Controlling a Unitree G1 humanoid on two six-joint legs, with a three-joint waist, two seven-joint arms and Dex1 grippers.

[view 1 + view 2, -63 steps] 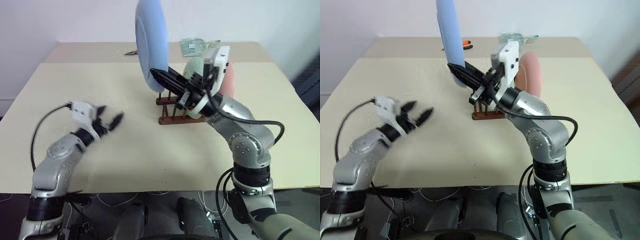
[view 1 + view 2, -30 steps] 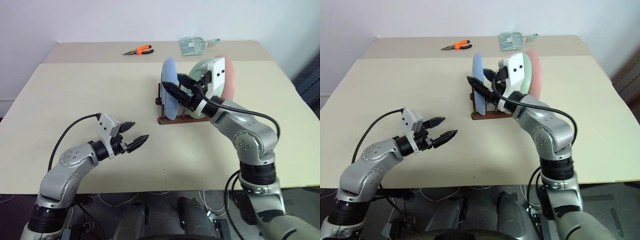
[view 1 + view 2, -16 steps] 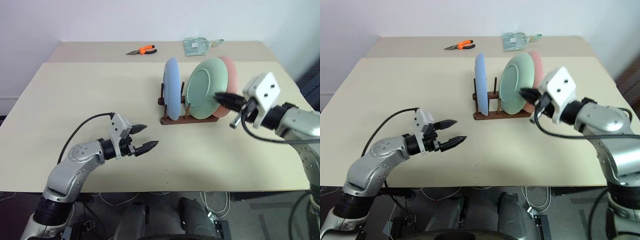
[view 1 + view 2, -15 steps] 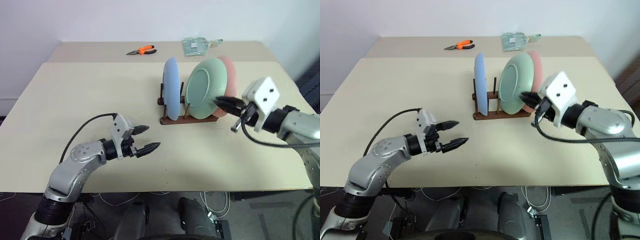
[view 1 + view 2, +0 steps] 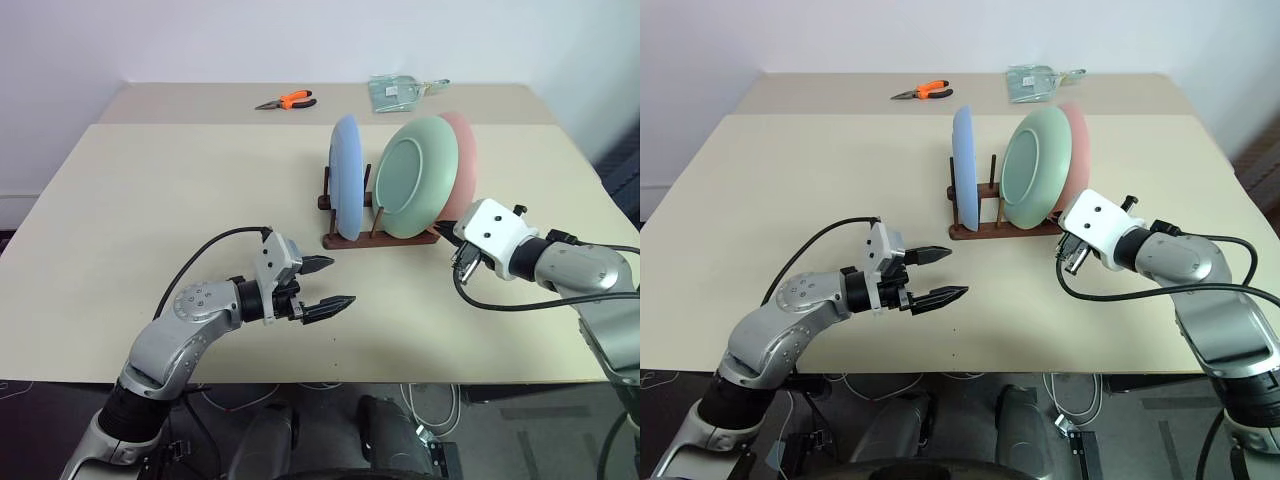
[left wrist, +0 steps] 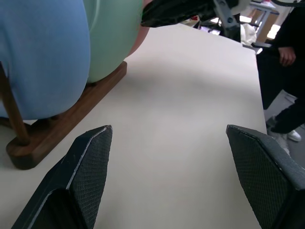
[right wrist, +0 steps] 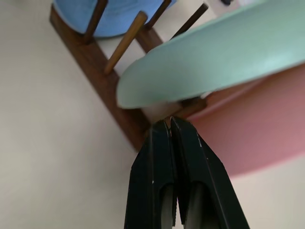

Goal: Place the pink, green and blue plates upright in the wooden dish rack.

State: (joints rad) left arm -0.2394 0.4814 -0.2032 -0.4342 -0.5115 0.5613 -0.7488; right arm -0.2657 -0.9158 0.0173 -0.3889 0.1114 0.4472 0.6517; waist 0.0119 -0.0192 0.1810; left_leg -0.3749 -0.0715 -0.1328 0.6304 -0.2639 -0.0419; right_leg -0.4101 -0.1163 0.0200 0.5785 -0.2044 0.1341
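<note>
Three plates stand upright in the wooden dish rack (image 5: 380, 239): the blue plate (image 5: 345, 180) on the left, the green plate (image 5: 418, 178) in the middle, the pink plate (image 5: 464, 160) behind it on the right. My right gripper (image 7: 167, 123) is shut and holds nothing; its tips sit close to the rack's right end, under the green plate's rim (image 7: 200, 62). Over the table, nearer me and left of the rack, my left gripper (image 5: 338, 283) is open and empty, pointing right. In the left wrist view its fingers (image 6: 88, 162) frame bare table beside the rack (image 6: 62, 129).
Orange-handled pliers (image 5: 284, 100) and a clear plastic packet (image 5: 395, 90) lie on the far table strip. The beige table (image 5: 150, 200) spreads wide to the left of the rack. A person in dark clothes (image 6: 286, 47) stands beyond the table's edge.
The blue plate, held high earlier, now stands in the rack. My right gripper let it go, shut, and swung right and down to the rack's right end. My left gripper moved right.
</note>
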